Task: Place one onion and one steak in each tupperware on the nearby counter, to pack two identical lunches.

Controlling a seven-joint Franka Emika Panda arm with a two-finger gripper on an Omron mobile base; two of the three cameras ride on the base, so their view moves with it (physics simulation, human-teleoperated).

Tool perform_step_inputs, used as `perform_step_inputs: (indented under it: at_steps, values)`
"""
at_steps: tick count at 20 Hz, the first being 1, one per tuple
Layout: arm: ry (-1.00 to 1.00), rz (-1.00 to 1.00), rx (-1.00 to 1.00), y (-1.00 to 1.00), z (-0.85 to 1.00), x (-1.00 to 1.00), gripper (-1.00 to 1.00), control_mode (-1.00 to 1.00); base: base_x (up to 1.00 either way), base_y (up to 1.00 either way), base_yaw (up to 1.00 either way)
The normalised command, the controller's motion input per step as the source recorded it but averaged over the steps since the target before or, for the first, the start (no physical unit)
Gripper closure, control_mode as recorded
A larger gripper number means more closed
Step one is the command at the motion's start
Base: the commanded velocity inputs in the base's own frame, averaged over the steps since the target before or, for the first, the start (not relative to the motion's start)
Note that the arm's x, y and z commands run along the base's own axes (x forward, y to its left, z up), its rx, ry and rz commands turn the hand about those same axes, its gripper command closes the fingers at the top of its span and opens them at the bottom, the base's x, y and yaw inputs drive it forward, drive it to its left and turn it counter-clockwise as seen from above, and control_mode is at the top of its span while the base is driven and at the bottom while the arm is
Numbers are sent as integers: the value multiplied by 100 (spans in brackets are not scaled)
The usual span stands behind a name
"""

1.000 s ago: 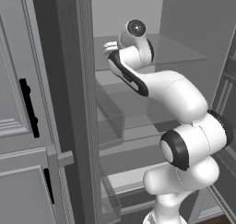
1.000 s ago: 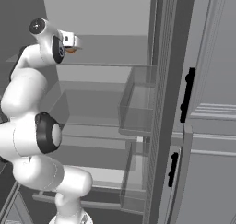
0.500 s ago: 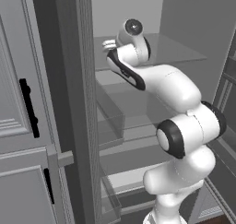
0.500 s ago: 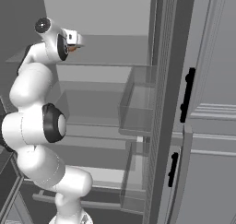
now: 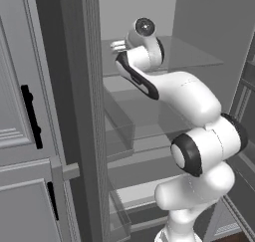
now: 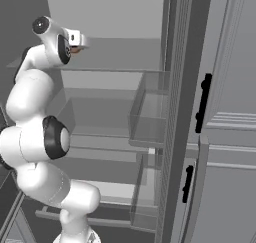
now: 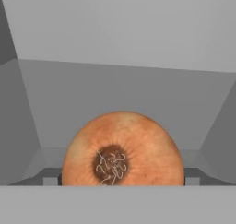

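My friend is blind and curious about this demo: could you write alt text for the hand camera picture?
A round orange-brown onion sits close in front of the camera, its dark root end with pale curled roots facing the lens. Behind it are the plain grey back wall and side walls of an open fridge compartment.

The onion [image 7: 120,149] has smooth, matt orange-brown skin with a rough dark root tuft; the shelves [image 5: 189,54] look like clear glass.

Onion [image 7: 120,149] held between the jaws
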Motion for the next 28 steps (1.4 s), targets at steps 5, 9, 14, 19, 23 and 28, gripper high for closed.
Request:
perform_step_inputs:
  at_steps: [5,9,14,19,23,28]
  values:
    - [-56,0,5,-22,19,-100,100,-100,0,0,0]
    - [-29,0,21,-33,81,-100,100,-100,0,0,0]
    - [2,-2,20,-20,82,-100,100,-100,0,0,0]
    - [32,0,8,-10,-16,-100,100,-100,0,0,0]
    - [24,0,0,-17,-99,-100,100,-100,0,0,0]
    - [51,0,-2,-20,-100,-100,100,-100,0,0,0]
